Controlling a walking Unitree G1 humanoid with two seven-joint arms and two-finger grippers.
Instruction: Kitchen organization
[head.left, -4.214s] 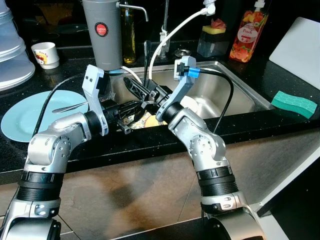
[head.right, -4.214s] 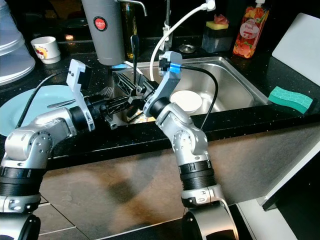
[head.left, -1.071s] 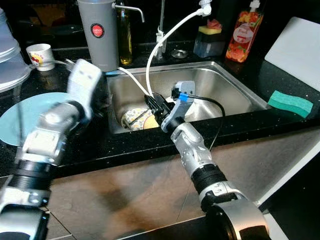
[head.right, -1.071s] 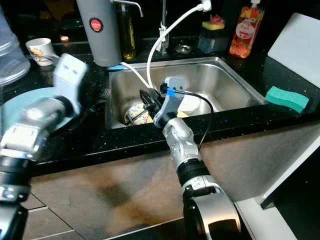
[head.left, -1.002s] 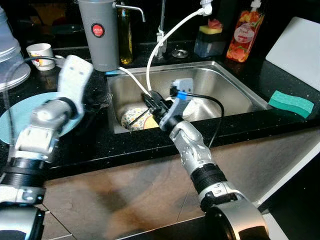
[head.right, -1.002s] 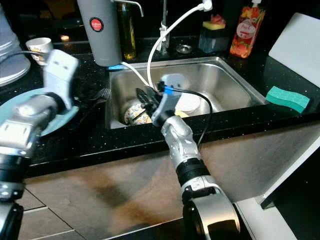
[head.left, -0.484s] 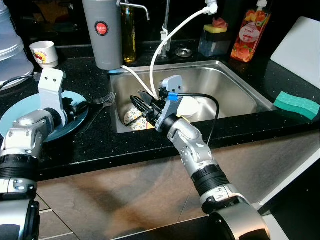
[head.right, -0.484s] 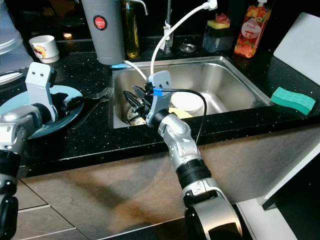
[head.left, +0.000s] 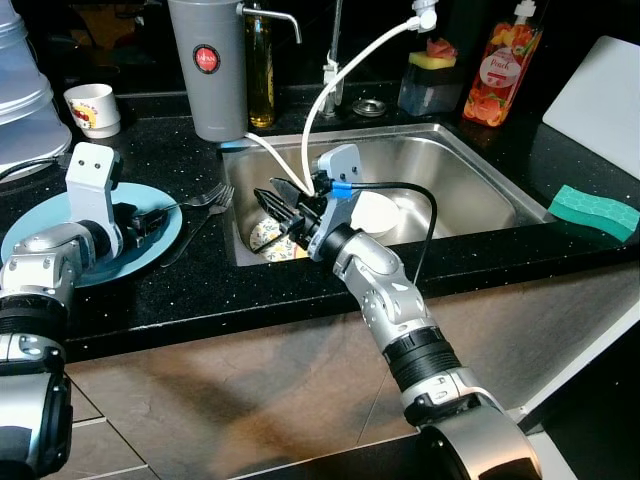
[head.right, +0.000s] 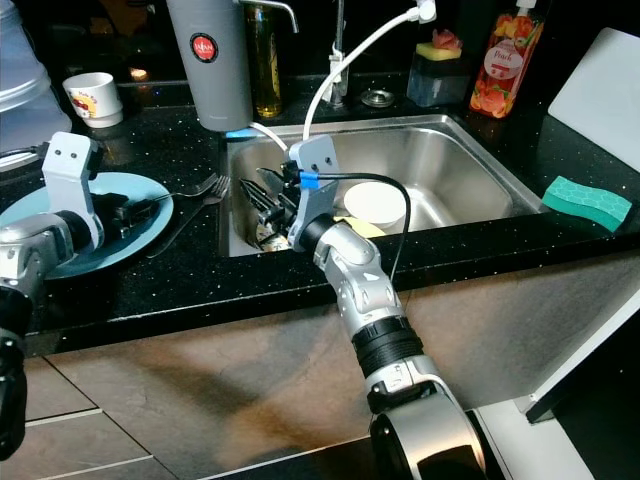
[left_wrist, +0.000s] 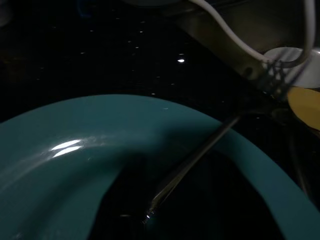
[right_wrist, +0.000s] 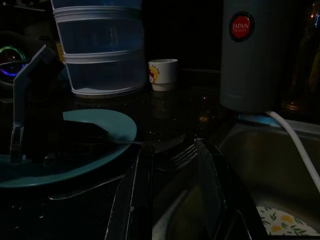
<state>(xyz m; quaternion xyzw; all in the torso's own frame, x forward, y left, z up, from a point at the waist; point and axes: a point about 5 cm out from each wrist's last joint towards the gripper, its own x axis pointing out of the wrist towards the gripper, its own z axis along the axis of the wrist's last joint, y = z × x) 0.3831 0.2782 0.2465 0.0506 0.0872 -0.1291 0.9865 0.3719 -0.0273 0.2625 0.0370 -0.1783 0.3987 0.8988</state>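
Sink edge crowded, counter left of it tight.
Sink (head.left: 480, 190) holds dishes at its left end. Teal plate (head.left: 50, 235) near counter's front-left edge, fork (head.right: 190, 190) handle on its rim. Right gripper (head.left: 278, 200) open over the sink's left wall. Left gripper (head.left: 150, 218) over the plate, jaw state unclear.

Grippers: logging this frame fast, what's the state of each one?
Left gripper: over the blue plate by the fork; fingers cannot be told.
Right gripper: open, empty, over the sink.

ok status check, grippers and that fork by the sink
Left gripper low over the blue plate. Right gripper open, over the sink's left end. Fork handle on plate rim, tines toward sink. Nothing blocking.
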